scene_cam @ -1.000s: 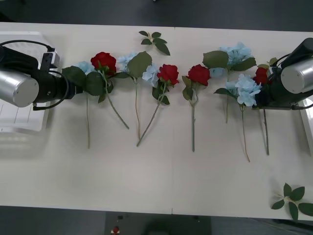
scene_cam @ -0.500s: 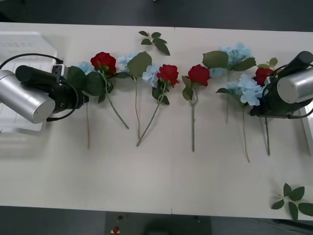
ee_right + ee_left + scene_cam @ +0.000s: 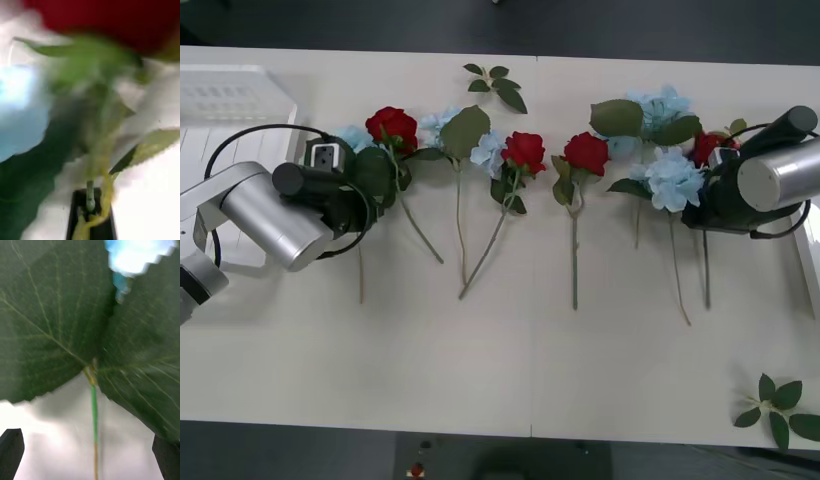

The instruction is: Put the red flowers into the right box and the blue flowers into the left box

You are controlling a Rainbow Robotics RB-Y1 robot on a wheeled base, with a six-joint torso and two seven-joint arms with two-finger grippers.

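Observation:
Several red flowers lie in a row across the table, three of them free (image 3: 392,125) (image 3: 525,150) (image 3: 587,152). The fourth red flower (image 3: 708,148), at the far right, has its stem pinched in my shut right gripper (image 3: 90,213) just below the bloom (image 3: 112,18). Blue flowers (image 3: 670,178) (image 3: 665,105) (image 3: 442,122) lie among them. My left gripper (image 3: 90,450) is open, its fingers on either side of the leftmost blue flower's stem (image 3: 94,416), under its big leaves (image 3: 370,172). The left box (image 3: 230,110) sits behind the left arm. A sliver of the right box (image 3: 810,240) shows at the right edge.
Flowerless leaf sprigs lie at the table's far side (image 3: 498,85) and at the near right corner (image 3: 780,405). The blue flower beside the held rose touches its leaves. Bare tabletop (image 3: 480,370) runs along the near edge.
The left arm has swung in and lowered over the leftmost blue flower. The right gripper's rose stem has shifted left, and the neighbouring blue flower moved left with it.

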